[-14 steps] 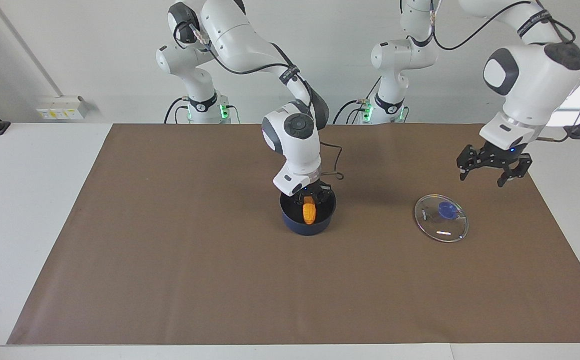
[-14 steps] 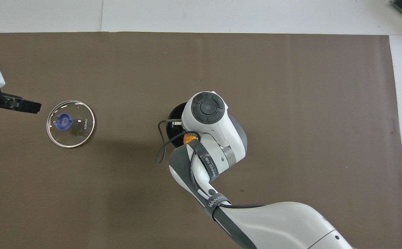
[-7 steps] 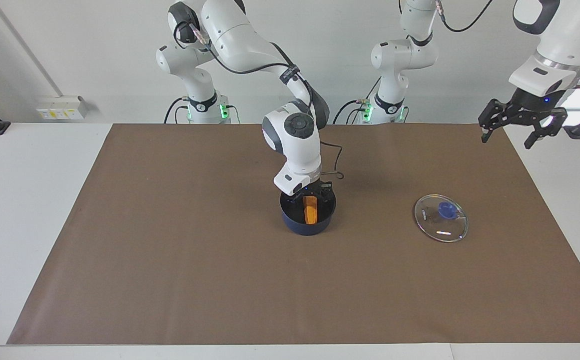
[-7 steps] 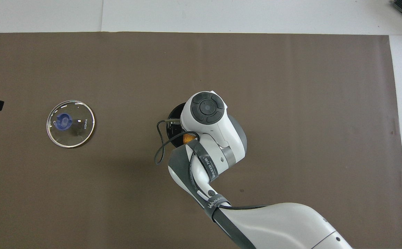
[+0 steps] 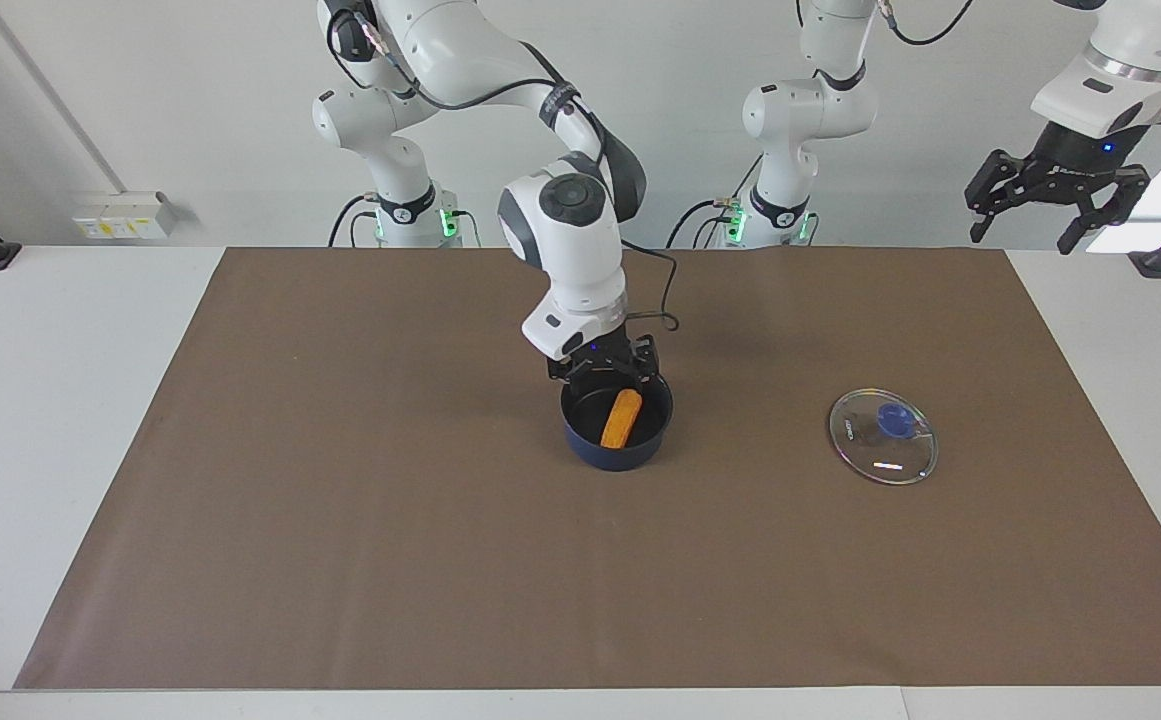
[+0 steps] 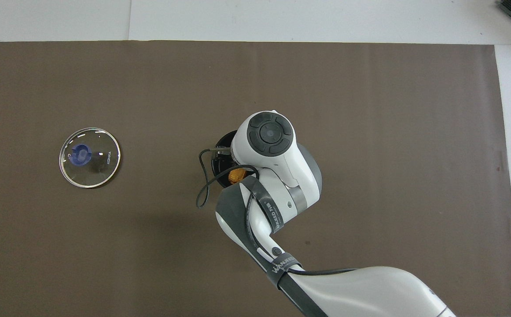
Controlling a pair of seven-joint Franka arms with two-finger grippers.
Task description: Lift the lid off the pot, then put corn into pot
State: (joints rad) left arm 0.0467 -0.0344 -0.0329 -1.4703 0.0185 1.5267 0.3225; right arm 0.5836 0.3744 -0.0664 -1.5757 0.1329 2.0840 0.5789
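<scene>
The right gripper (image 5: pixel 603 372), fingers apart and empty, hangs just over the pot (image 5: pixel 617 424); clipping its rim could tip out the corn (image 5: pixel 622 418). The left gripper (image 5: pixel 1057 195), also spread, waits high beyond the lid (image 5: pixel 883 436).

Pot (image 5: pixel 617 448): small, dark navy w/ black inside, upright at mid-mat, open, no lid on. Handle hidden. Corn (image 5: pixel 621 418): yellow-orange bumpy cob, lying aslant inside pot on its floor. Lid (image 5: pixel 883 436): clear glass disc, metal rim, blue knob up, flat on mat, well apart from pot toward left arm's end of table.
</scene>
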